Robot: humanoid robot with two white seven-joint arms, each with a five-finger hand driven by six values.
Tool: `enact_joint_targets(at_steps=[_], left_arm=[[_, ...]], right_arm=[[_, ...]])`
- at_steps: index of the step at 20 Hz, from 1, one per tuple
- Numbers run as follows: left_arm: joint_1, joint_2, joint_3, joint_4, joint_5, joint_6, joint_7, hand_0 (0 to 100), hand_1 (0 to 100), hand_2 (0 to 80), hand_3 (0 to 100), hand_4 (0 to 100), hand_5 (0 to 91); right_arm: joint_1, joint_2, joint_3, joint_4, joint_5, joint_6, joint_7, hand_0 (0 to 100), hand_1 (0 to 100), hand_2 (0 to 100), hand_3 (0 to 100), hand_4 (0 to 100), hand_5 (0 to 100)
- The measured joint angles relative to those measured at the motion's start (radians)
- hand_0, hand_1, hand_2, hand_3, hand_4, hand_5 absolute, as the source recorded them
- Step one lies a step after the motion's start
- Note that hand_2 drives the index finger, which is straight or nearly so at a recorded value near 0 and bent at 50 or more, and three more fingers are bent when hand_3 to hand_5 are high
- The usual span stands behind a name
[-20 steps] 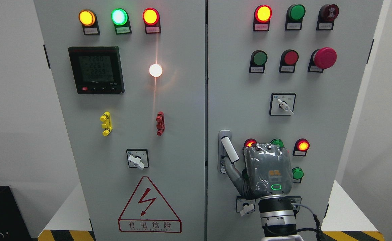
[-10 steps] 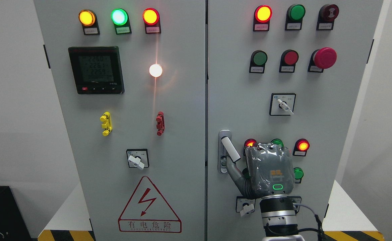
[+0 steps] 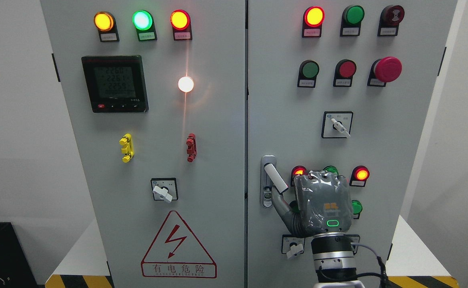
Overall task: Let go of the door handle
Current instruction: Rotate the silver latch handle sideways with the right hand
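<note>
Head view, grey electrical cabinet (image 3: 218, 120), two doors closed; seam runs down the middle.

Door handle (image 3: 275, 179): white lever on a silver lock plate at the left edge of the right door, about mid-height; lever tilts down to the right; lower end of the plate partly covered by the thumb.

Right hand (image 3: 322, 204): comes up from the bottom edge right of centre, back of hand toward the camera, green light ring lit on it; thumb (image 3: 281, 203) stretches up-left, its tip at or just under the lower end of the lever; contact cannot be settled from this angle; the other fingers point away toward the door, hidden behind the knuckles, so spread or curled cannot be told; no grasp around the lever is visible.

The hand hides parts of a red lamp (image 3: 298, 171), a green lamp (image 3: 331, 169) and a second green lamp (image 3: 355, 207); a rotary switch (image 3: 294, 247) is half covered by the wrist.

Left arm does not show; label print under the lamps too small to read.
</note>
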Motion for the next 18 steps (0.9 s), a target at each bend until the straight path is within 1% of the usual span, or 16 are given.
enact_joint_targets(at_steps=[18], left_arm=[[0.0, 0.0, 0.0, 0.0, 0.0, 0.0, 0.0, 12, 56, 0.0, 0, 0, 0.0]], right_arm=[[-0.002, 0.0, -0.008, -0.007, 0.0, -0.002, 0.006, 51, 34, 100, 100, 100, 100]])
